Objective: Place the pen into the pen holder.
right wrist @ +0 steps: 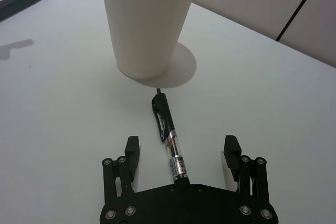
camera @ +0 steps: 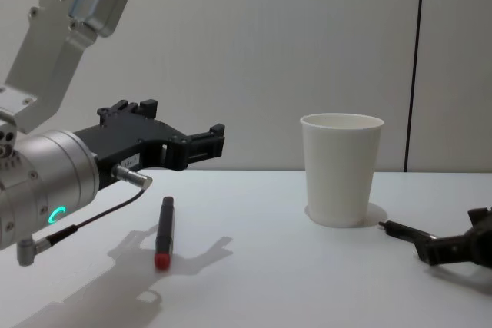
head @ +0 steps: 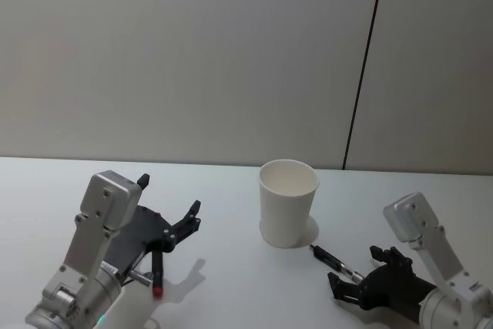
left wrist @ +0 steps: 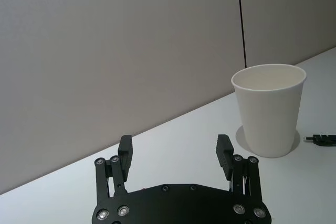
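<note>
Count: one cup (head: 288,202), two pens, two hands, all on or over one white worktop (head: 231,298).

Right hand (head: 356,267): low at the worktop and released, with one finger (right wrist: 132,148) on each side of the pen (head: 333,261) and neither touching it. The pen lies flat. Its rear half sits between the fingers and its long axis runs straight out ahead of the hand, slightly skewed. The black front end points at the cup and stops just short of its base. The rear section is clear and carries a small printed label, which is not legible.

The cup stands upright directly ahead of the right hand, beyond the pen tip. It is plain, with no marking.

Left hand (head: 169,194): raised above the worktop, released, holding nothing. The cup stands ahead of it and off to its right, well apart.

The red-tipped pen (camera: 164,232) lies flat on the worktop beneath the left hand. Its body is black. Its long axis runs fore and aft, with the red end toward the robot. No writing can be made out on it.
</note>
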Robot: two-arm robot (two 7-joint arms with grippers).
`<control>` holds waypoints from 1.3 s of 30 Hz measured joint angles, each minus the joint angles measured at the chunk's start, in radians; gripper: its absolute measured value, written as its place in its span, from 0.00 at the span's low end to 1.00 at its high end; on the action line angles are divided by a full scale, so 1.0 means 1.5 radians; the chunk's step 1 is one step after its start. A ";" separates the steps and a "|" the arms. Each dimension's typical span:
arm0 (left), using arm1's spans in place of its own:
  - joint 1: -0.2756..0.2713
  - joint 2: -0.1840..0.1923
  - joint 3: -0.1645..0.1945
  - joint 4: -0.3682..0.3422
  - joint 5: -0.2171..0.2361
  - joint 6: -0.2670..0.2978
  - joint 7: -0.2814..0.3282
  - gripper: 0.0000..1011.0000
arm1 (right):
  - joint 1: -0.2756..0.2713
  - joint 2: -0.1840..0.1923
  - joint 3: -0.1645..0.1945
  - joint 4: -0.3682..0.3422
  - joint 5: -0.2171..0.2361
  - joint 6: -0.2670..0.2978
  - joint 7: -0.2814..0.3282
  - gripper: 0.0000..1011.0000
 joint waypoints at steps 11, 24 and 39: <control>0.000 0.000 0.000 0.000 0.000 0.000 0.000 0.99 | 0.006 -0.022 0.013 0.020 0.014 0.021 0.001 0.99; 0.000 0.000 0.000 0.000 0.000 0.000 0.000 0.99 | 0.008 -0.033 0.019 0.028 0.019 0.031 0.001 0.99; 0.000 0.000 0.000 0.000 0.000 0.000 0.000 0.99 | 0.008 -0.031 0.018 0.024 0.019 0.025 0.013 0.99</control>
